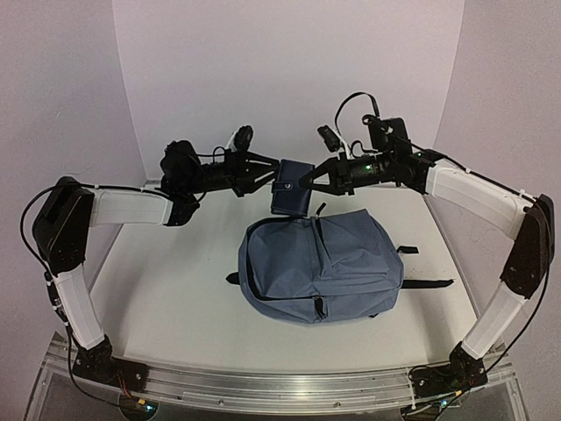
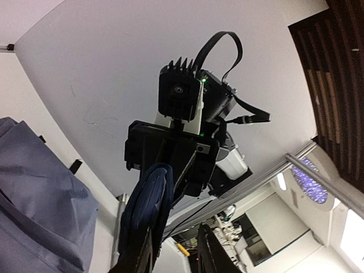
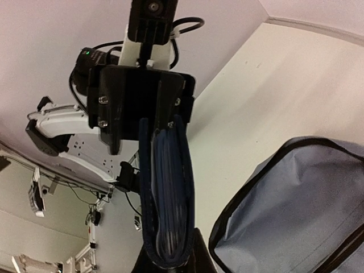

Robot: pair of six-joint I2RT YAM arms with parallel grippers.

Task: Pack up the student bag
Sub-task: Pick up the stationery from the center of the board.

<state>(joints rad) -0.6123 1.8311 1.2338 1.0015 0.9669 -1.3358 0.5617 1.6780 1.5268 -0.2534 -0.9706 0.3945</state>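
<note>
Bag first: we see the student bag (image 1: 324, 263) lying flat on the table (image 1: 158, 289) between the two arms, with black straps trailing out from its right side. Above the bag's far edge, clear of the fabric, a dark navy book (image 1: 292, 187) hangs in the air with a gripper at each end. The left gripper (image 1: 267, 178) meets the book from the bag's left and the right gripper (image 1: 308, 181) from the bag's right. Both sit higher than the bag and just beyond its far rim (neither touches it).

From the right wrist we see the book's edge run straight down into that gripper's own jaws, which are clamped on it. The bag's black-trimmed corner fills the lower right of that view, below and beside the book.

From the left wrist things look looser. The book leans to one side of the jaws, and a gap shows between it and one of the fingers (image 2: 213, 253), so we read those jaws as parted rather than pinching. In that view the bag's blue fabric sits at the lower left, below the gripper and well apart from the book.
</note>
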